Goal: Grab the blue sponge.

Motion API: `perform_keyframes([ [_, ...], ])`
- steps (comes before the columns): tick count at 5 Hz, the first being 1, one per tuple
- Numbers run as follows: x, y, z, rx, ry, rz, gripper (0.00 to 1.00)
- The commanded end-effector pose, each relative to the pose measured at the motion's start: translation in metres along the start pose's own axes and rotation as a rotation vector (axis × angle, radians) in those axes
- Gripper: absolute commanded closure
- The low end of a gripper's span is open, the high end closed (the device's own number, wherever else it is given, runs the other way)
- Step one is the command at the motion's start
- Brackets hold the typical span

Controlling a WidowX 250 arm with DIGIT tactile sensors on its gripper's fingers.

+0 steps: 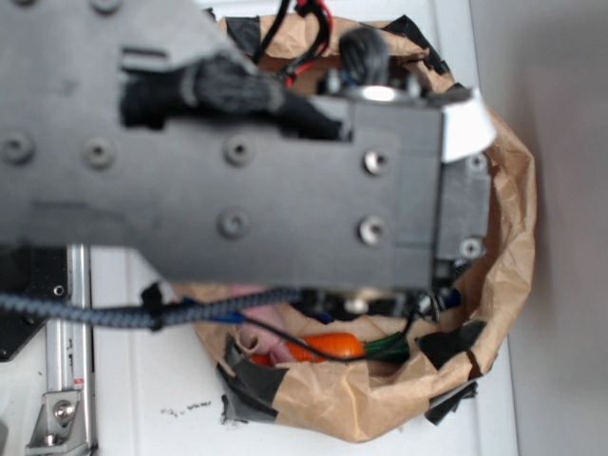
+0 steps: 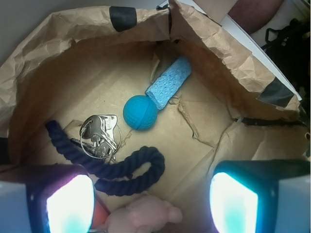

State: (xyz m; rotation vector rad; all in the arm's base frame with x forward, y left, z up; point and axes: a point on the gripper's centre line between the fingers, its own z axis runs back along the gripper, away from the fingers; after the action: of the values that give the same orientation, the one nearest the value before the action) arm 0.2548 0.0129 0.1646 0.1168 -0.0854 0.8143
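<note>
In the wrist view the blue sponge (image 2: 169, 81) lies slanted on the floor of a brown paper bag (image 2: 58, 43), near the far wall, its lower end touching a round teal-blue ball (image 2: 140, 112). My gripper (image 2: 151, 204) hangs open well above the bag floor. Its two glowing pads (image 2: 69, 204) stand wide apart at the bottom of the view, with nothing between them. The sponge is far ahead of the fingertips. In the exterior view the arm (image 1: 237, 161) covers most of the bag, and the sponge is hidden.
On the bag floor lie a dark navy rope (image 2: 116, 167), a bunch of keys (image 2: 99, 135) and a pink soft toy (image 2: 146, 216). The exterior view shows an orange carrot toy (image 1: 328, 346) near the bag's crumpled, black-taped rim (image 1: 508, 237).
</note>
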Motion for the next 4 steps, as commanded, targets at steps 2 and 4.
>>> perform_keyframes([
  [2, 0.03, 0.008, -0.043, -0.149, -0.122, 0.196, 0.0],
  [4, 0.055, 0.016, -0.103, -0.075, -0.129, 0.381, 0.0],
])
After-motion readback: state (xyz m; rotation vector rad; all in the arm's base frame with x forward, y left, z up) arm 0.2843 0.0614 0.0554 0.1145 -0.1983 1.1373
